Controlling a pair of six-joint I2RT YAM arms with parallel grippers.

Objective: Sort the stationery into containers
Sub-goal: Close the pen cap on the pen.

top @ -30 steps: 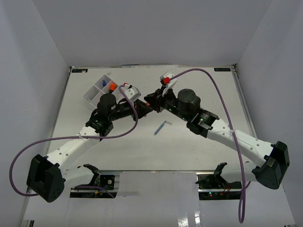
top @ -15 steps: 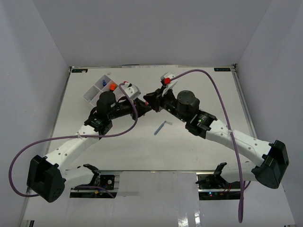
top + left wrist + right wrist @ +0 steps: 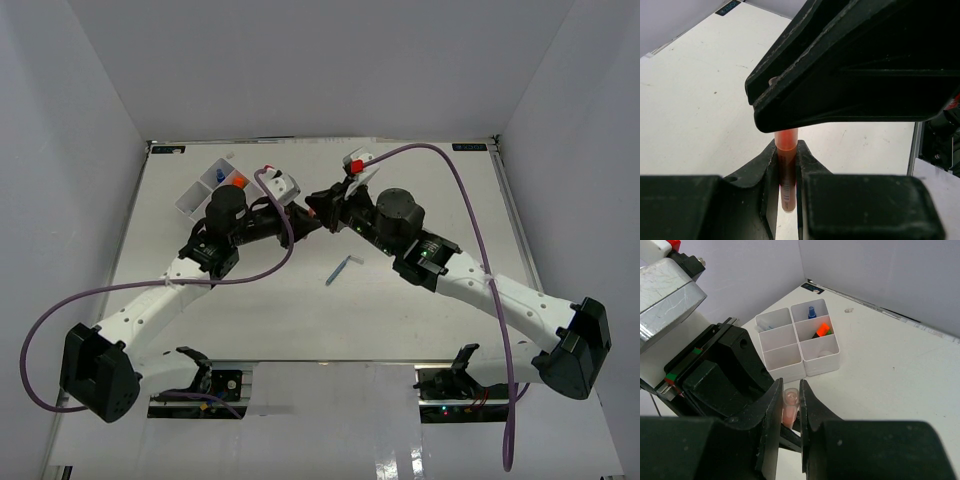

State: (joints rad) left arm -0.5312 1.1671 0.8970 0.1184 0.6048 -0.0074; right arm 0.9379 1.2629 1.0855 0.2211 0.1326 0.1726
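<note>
- Top external: the left gripper [image 3: 300, 224] and right gripper [image 3: 322, 212] meet tip to tip, near the white divided plastic tray [image 3: 190, 206]. A thin blue pen [image 3: 338, 270] lies loose nearby.
- Left wrist: the left jaws are almost closed, clamping a translucent pink pen [image 3: 787, 167]. The right fingers pinch its upper end.
- Right wrist: the right jaws are narrowly closed on the same pen, so this is judged a handover. The next move probably calls for the left to release, freeing the right to carry the pen to the tray.

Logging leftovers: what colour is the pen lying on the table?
The pen is blue; the top external view shows it best.
</note>
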